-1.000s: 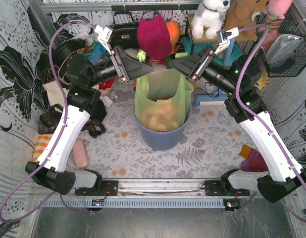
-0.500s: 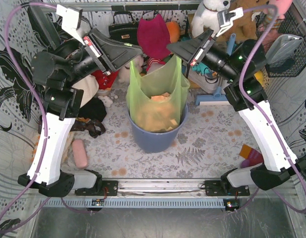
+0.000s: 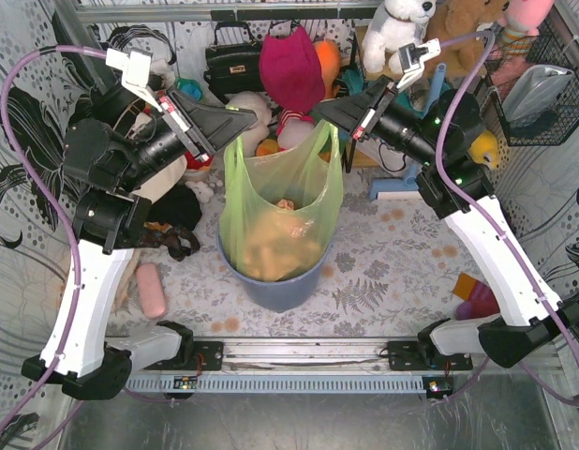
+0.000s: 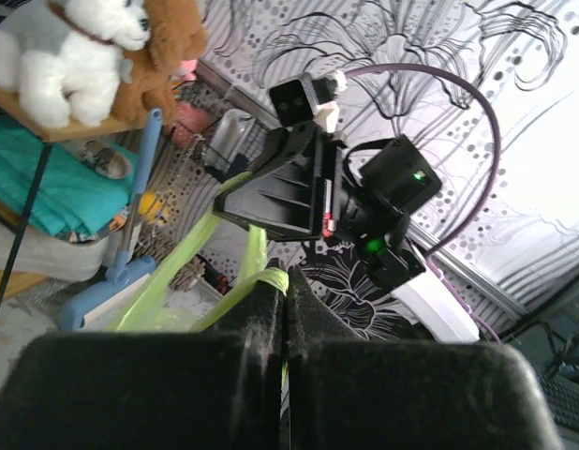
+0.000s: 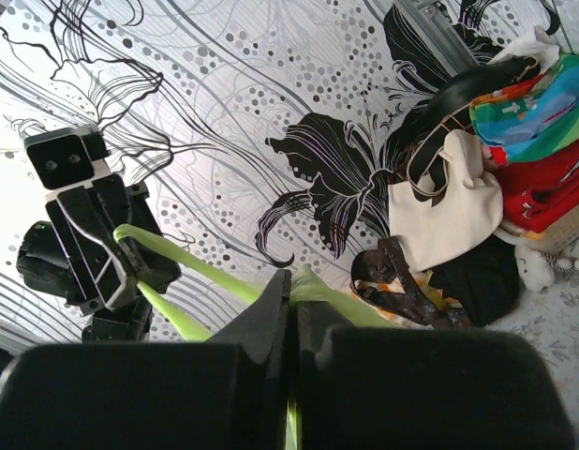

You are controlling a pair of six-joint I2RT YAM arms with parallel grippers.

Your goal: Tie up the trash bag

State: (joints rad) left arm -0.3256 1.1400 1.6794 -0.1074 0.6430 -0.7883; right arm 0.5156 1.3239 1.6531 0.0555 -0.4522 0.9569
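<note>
Both end effectors are clenched on the top of the trash bag (image 3: 275, 202), one on each upper corner. The left end effector (image 3: 244, 116) pinches the bag's left corner. The right end effector (image 3: 319, 109) pinches the right corner. In each wrist view a thin strip of lime-green plastic runs out from between the closed fingers toward the opposite arm.

A second ago the jaws stood apart at the bag's rim, and the bag sat low in the round blue-grey bin (image 3: 271, 286). Now the jaws have shut and the bag is drawn upward. Its top stretches between the two tips, and its lower part still sits inside the bin. The plastic stands taller and slightly wider than before, with a sagging edge between the corners. Crumpled paper (image 3: 271, 246) shows through the lower half.

The bin has shifted left and toward the arm bases on the patterned surface (image 3: 383, 272). Half a second ago the bag's top was not yet clamped. The left arm is raised well above where it stood a second ago.
</note>
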